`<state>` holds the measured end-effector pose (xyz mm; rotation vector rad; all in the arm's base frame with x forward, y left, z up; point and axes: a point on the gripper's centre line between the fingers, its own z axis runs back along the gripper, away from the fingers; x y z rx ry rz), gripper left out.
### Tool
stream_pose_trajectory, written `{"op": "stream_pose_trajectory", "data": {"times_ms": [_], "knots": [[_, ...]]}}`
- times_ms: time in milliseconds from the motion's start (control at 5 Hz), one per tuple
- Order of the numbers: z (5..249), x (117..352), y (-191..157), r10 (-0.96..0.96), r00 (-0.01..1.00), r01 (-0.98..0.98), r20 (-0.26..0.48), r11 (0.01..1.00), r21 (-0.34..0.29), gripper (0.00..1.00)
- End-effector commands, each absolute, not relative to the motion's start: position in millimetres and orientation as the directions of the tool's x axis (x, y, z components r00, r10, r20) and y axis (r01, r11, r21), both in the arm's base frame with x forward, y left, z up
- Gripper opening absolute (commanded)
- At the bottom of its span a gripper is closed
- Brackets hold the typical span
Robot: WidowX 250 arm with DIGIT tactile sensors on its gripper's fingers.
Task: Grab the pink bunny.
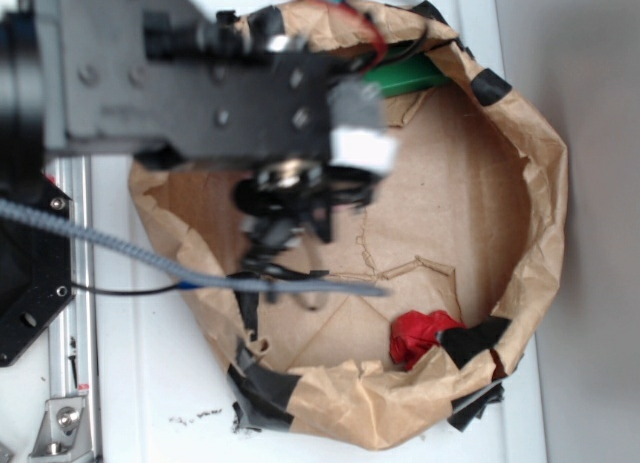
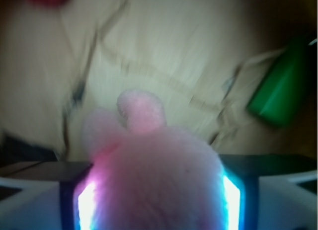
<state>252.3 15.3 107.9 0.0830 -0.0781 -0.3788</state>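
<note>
In the exterior view, the black arm is reaching over a brown paper basin [image 1: 540, 183] sitting on the white bench [image 1: 150, 383], with a red cloth lump [image 1: 418, 335] lying near its lower rim and a green block [image 1: 405, 78] near the top; the pink bunny is hiding under the arm here. In the wrist view, the gripper [image 2: 156, 190] is pinching the pink bunny [image 2: 154, 165], its jaws pressing both fuzzy flanks and its ears pointing away from the camera, above blurred paper.
</note>
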Motion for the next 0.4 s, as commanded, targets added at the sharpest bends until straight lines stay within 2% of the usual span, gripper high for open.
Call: {"op": "stream_pose_trajectory", "data": {"times_ms": [0,200], "knots": [[137.2,288.4,-8.1,-0.243,0.965,0.239,0.099,0.97,0.049,0.0],[133.3,292.5,-16.1,-0.204,0.975,0.207,0.084,0.978,-0.022,0.0]]}}
